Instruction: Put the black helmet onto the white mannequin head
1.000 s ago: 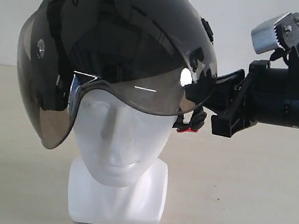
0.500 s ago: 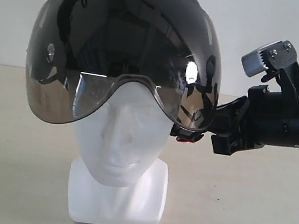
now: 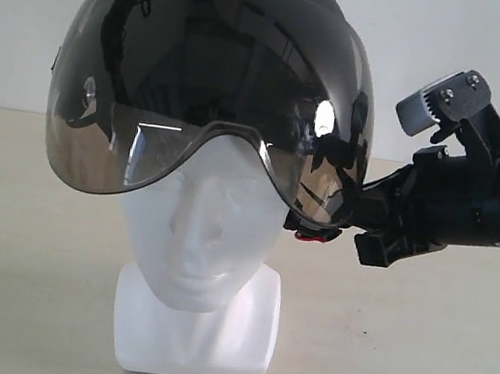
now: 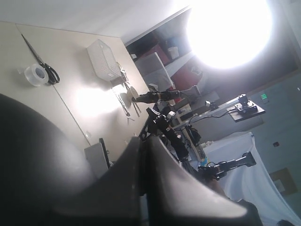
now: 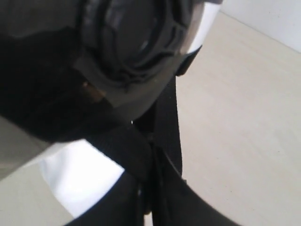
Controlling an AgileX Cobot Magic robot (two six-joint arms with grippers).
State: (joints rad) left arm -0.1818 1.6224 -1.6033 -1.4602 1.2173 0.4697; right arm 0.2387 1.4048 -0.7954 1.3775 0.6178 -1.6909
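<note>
The black helmet (image 3: 217, 41) sits over the crown of the white mannequin head (image 3: 202, 255), its smoky visor (image 3: 143, 148) facing front and covering the brow. My right gripper (image 3: 322, 219) reaches in from the right at the helmet's lower side edge, beside the red buckle (image 3: 316, 236). In the right wrist view that gripper (image 5: 151, 157) is shut on the black chin strap (image 5: 170, 117), under the helmet's round side pivot (image 5: 129, 35), with the white head (image 5: 75, 174) below. My left gripper (image 4: 142, 140) is shut with nothing visible between its jaws; a dark blurred mass (image 4: 33, 160) lies beside it.
The mannequin's squarish base (image 3: 194, 343) stands on a beige table (image 3: 412, 362) before a white wall. The left wrist view shows scissors (image 4: 44, 66), a tape roll (image 4: 35, 74) and a white basket (image 4: 104, 61) on another table surface.
The helmet has turned from facing left to facing front and its visor has levelled over the brow. My right gripper has dropped a little and moved slightly rightward with it.
</note>
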